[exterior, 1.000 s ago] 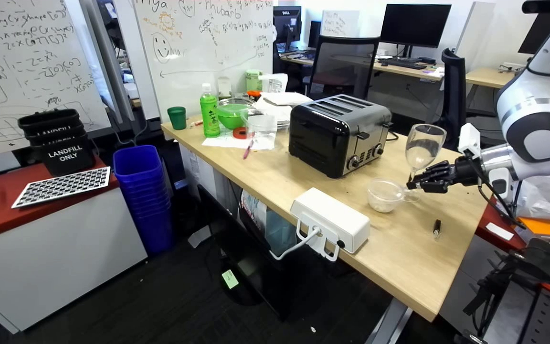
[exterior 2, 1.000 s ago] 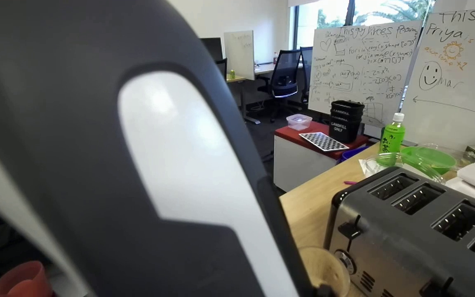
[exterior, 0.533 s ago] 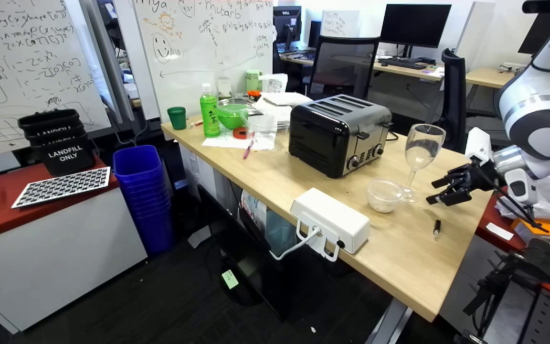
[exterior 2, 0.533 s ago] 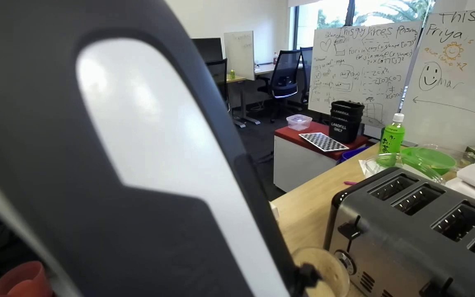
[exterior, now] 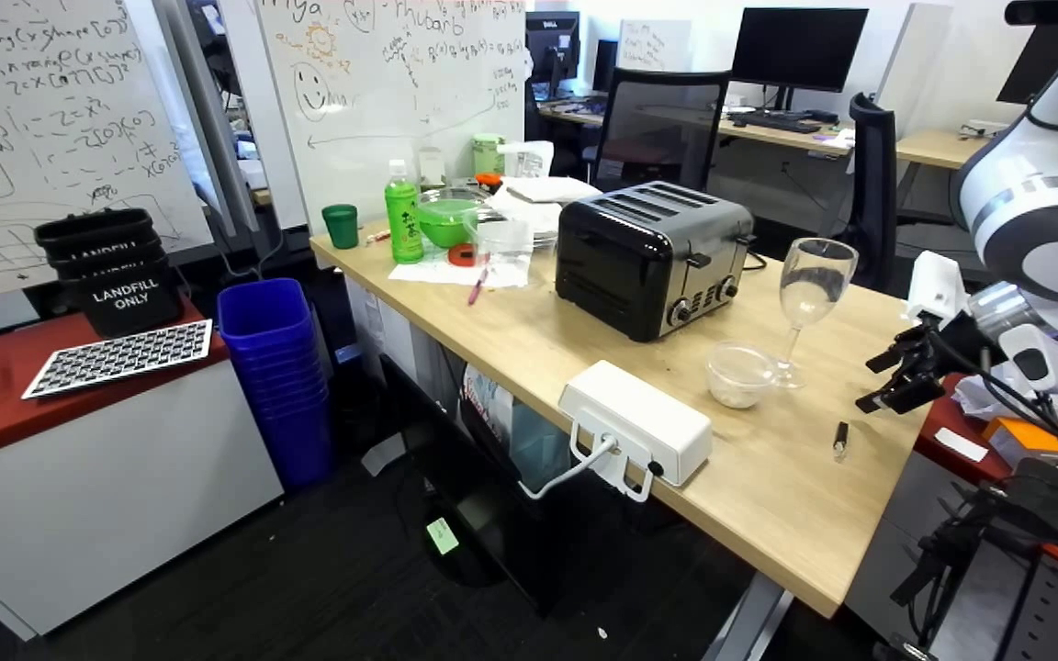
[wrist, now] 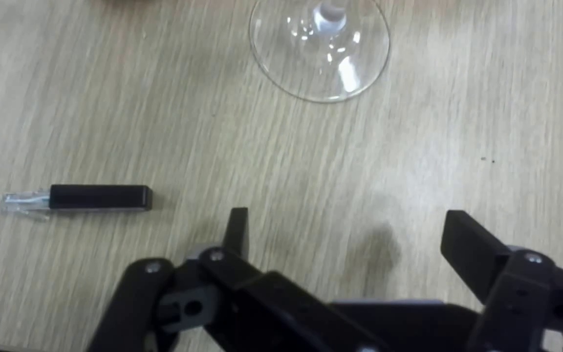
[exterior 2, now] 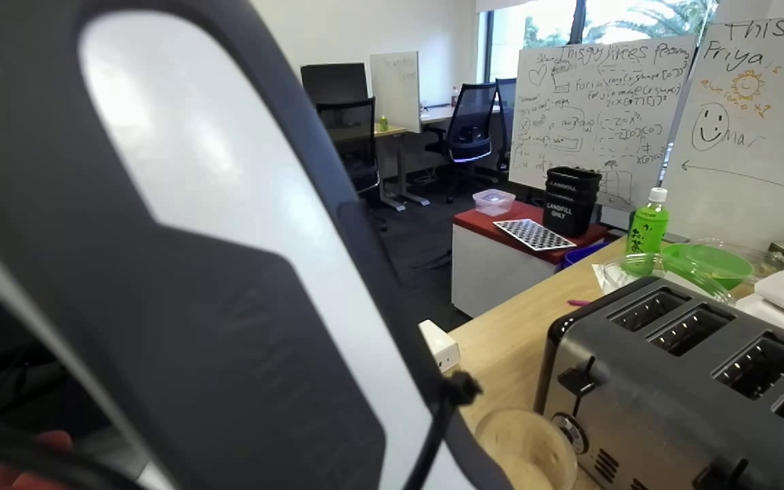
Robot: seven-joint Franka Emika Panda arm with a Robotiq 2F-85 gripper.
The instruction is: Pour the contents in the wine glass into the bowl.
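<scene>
Here, one wine glass [exterior: 813,292], one bowl [exterior: 728,375] beside, one spread pincer [wrist: 346,229]

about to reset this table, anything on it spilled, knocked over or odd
A black connector stands out: it lies loose on the table, its clear modular plug joined to nothing. The wine glass stands upright beside the bowl; apart from a few dark specks, no spill shows.

Daylight: bright, entered through a dark-framed glass window [exterior 2: 613,24]. Glare: whitened a glossy white rounded arm panel [exterior 2: 229,177]. Glints: dotted the clear stemmed wine glass [wrist: 320,58] foot. Shadow: blurred, smudged the pale wood-grain tabletop [wrist: 311,156].
</scene>
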